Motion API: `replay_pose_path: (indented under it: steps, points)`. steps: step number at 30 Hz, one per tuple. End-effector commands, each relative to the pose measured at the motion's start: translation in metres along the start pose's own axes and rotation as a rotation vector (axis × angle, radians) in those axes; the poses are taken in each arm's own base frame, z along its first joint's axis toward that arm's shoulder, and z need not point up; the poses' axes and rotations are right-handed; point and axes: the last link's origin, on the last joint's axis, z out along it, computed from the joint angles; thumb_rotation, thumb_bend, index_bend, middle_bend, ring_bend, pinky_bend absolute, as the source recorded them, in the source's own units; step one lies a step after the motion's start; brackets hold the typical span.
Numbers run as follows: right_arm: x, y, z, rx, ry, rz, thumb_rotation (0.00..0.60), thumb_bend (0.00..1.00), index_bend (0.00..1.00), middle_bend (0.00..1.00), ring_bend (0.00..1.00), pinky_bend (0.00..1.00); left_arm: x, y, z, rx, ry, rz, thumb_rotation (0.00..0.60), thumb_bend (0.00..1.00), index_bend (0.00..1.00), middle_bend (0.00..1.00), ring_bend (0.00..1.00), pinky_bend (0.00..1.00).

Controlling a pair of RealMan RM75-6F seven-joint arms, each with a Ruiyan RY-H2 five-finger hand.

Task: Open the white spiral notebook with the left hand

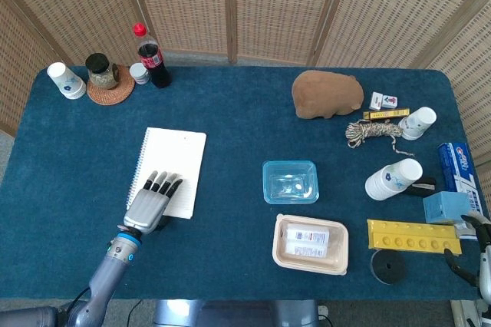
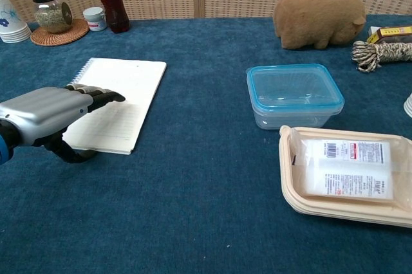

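Notebook on blue table — left robot hand flat, fingers apart, wicker screen behind

We see a table covered in dark blue cloth, its corners rounded. Behind it stands a folding screen of woven wicker panels set in light wooden frames, angled around the table's far side and both ends. Grey floor shows beside the table's left edge. The light is even and soft.
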Motion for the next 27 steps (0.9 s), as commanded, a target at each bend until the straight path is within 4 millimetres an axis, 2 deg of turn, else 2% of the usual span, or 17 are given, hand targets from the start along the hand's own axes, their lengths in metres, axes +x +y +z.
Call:
replay_pose_path:
  steps: [1,27]
  points:
    - [-0.0002,0.0004,-0.0003,-0.001,-0.001,0.0,0.6,0.29,0.23,0.24,0.22,0.34,-0.0001,0.0002,0.0007,0.002,0.002,0.0,0.6,0.31,0.0,0.0,0.0,0.0]
    - [-0.0012,0.0009,-0.0004,-0.005,-0.002,0.0,0.6,0.29,0.22,0.24,0.22,0.34,-0.0001,-0.0037,0.0039,0.029,0.02,-0.026,0.6,0.31,0.0,0.0,0.0,0.0]
